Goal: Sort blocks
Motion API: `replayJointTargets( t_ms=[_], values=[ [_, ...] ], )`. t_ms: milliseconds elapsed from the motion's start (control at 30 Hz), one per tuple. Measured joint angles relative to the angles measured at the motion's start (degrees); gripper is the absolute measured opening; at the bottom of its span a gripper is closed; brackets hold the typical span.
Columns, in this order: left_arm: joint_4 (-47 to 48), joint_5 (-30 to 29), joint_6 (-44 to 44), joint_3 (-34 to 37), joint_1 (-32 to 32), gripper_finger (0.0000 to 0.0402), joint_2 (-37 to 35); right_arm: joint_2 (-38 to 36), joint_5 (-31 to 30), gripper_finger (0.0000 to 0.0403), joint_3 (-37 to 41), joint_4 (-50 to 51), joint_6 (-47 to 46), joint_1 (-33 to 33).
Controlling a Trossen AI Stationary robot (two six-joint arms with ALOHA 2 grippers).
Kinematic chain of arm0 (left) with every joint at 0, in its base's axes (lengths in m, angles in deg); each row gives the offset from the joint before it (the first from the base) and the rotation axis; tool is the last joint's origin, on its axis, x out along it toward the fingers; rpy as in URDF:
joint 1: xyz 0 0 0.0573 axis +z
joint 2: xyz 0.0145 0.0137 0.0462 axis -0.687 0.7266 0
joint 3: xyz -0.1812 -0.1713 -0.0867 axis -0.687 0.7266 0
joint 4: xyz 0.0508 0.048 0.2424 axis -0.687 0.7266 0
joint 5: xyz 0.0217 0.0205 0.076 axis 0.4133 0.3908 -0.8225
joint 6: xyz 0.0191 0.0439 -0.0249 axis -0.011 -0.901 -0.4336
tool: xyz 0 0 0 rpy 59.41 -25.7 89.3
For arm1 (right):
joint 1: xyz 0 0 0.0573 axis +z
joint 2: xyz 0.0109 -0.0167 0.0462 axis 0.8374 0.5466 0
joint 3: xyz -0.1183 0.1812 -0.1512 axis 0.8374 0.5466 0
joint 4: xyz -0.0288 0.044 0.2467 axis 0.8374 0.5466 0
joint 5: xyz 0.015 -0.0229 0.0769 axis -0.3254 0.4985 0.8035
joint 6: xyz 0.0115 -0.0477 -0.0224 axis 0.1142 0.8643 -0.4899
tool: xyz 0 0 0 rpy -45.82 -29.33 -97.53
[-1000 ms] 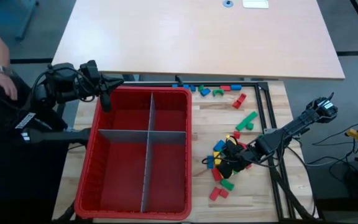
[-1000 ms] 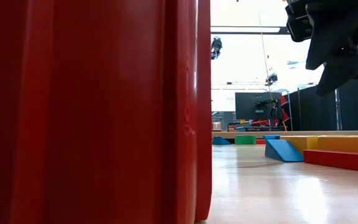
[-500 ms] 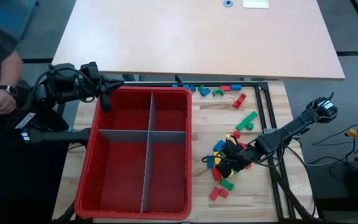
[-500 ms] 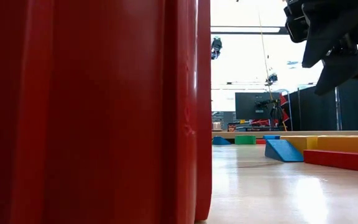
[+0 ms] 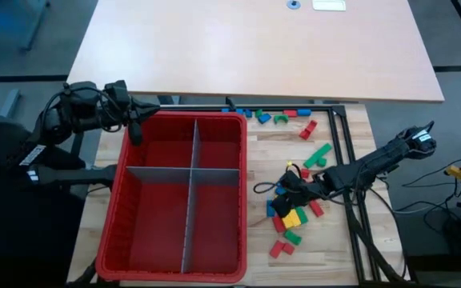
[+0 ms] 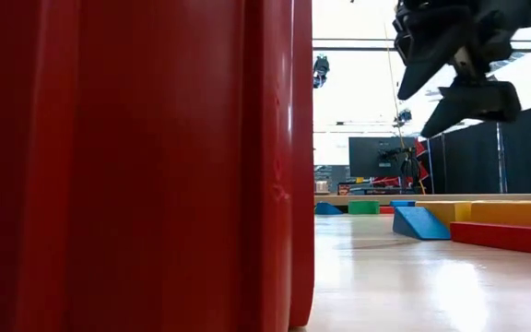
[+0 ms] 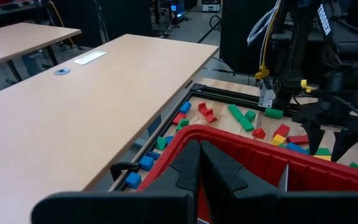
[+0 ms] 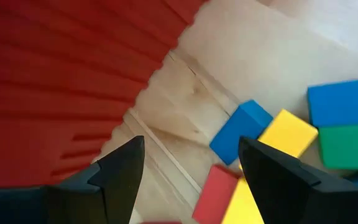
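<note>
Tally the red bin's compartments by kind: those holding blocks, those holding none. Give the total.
Compartments holding blocks: 0
Compartments holding none: 4
Total: 4 compartments in the red bin; the blocks lie outside it.

bin [image 5: 214, 120]: ribbed glossy plastic | table [image 5: 334, 256]: pale wood, sheen

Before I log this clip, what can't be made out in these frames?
- Low view: the red bin blocks the table's left half.
- Right wrist view: the blocks are cut off by the edge.
- Left wrist view: the left hand hides the bin's near compartments.
</note>
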Motion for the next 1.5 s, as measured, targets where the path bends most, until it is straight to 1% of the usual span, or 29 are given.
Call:
replayJointTargets(
  t_ms=[267, 467, 767, 967, 1133, 1267, 1367, 1500],
  values=[
    [0.5, 0.0, 0.0, 0.0, 0.0, 0.0000, 0.2, 0.0, 3.3, 0.0251, 0.0, -1.9, 4.5, -4.2],
    [0.5, 1.6, 0.4, 0.0, 0.0, 0.0000, 0.3, 0.0, 4.9, 0.0247, 0.0, -2.0, 7.5, -6.5],
    [0.6, 4.5, 2.7, 0.0, 0.0, 0.0000, 0.5, 0.0, 6.3, 0.0251, 0.0, -2.0, 9.4, -8.1],
    [0.6, 4.5, 1.7, 0.0, 0.0, 0.0000, 0.7, 0.0, 6.3, 0.0247, -0.6, -2.0, 9.7, -8.1],
    [1.0, 4.6, 1.7, 0.1, 0.0, 0.0000, 1.6, 0.0, 6.3, 0.0247, -2.7, -2.4, 14.1, -8.3],
    [1.0, 4.5, 1.9, 0.7, 0.0, 0.0000, 2.3, 0.0, 5.9, 0.0254, -4.2, -4.0, 19.8, -9.0],
    [0.9, 4.5, 1.8, 2.4, 0.0, 0.0000, 2.5, 0.0, 5.8, 0.0256, -4.6, -6.0, 26.0, -10.6],
    [0.4, 4.3, 1.7, 6.7, 0.0, 0.0000, 2.5, 0.0, 5.8, 0.0254, -4.6, -7.3, 33.5, -13.5]
  ],
)
